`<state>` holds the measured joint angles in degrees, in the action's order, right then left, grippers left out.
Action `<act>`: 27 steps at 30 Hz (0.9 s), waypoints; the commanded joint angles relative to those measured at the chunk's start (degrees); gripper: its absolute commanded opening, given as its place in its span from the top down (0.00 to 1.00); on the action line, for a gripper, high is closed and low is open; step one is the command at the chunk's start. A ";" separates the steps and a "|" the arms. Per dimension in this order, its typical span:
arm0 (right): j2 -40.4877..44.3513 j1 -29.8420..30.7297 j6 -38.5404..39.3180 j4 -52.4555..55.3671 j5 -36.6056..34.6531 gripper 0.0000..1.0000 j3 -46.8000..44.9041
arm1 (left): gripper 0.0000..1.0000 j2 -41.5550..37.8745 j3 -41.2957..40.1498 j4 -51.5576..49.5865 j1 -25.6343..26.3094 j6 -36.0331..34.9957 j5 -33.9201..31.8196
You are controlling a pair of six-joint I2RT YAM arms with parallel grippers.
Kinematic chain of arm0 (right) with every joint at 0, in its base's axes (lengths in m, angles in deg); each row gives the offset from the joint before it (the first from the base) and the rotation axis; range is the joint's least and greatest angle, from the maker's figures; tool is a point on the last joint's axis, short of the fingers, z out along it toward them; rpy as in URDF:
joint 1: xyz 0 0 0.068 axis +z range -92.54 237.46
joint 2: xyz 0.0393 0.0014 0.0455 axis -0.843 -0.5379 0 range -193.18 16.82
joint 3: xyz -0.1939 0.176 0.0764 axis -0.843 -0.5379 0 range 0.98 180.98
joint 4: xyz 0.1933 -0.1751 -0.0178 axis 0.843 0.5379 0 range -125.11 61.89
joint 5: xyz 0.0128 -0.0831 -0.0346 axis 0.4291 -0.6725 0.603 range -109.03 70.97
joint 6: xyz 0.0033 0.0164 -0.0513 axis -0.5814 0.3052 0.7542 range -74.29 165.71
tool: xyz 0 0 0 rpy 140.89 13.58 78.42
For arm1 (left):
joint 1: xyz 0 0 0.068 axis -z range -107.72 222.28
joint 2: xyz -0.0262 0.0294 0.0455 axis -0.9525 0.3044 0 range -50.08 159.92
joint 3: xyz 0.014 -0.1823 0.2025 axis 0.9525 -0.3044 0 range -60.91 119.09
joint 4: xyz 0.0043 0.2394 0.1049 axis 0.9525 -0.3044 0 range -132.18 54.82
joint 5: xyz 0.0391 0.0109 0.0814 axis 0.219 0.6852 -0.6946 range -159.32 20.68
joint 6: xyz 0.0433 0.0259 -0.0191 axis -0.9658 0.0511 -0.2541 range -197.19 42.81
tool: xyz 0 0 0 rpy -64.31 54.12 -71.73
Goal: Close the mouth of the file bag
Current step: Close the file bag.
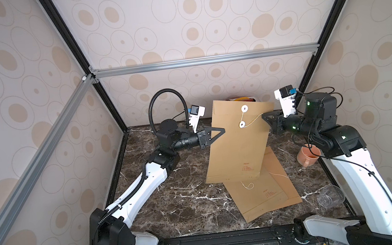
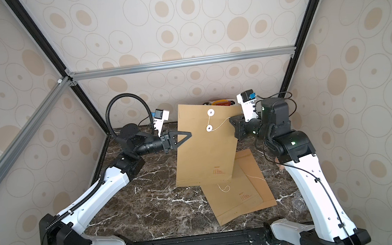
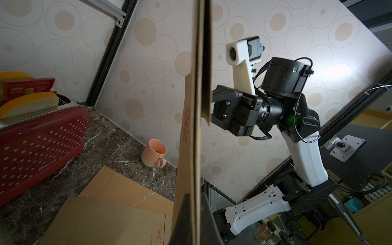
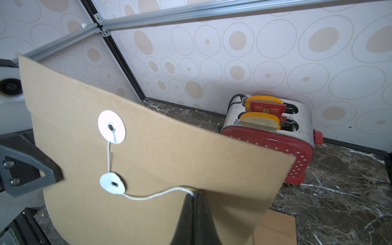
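file bag clamped by left end effector, string by right; second bag flat.

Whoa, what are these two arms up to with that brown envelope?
They hold a brown file bag upright. The left tool is shut on its side edge; the right tool pinches the closing string, which runs from the upper white disc past the lower disc, slack. A second bag lies flat beneath.
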<state>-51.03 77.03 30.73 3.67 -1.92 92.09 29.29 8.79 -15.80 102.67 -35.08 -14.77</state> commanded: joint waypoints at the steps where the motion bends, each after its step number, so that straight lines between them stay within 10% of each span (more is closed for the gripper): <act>1: -0.83 -0.24 -0.31 0.42 1.55 1.00 3.24 | 1.00 0.12 3.00 0.06 0.74 -1.78 0.48; 27: -7.01 8.15 -5.34 -7.90 6.54 1.00 8.01 | 1.00 1.66 3.58 -1.01 1.60 -1.77 0.54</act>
<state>-57.08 83.30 25.52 -1.79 4.98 99.15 30.62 9.62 -17.81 103.59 -36.18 -14.75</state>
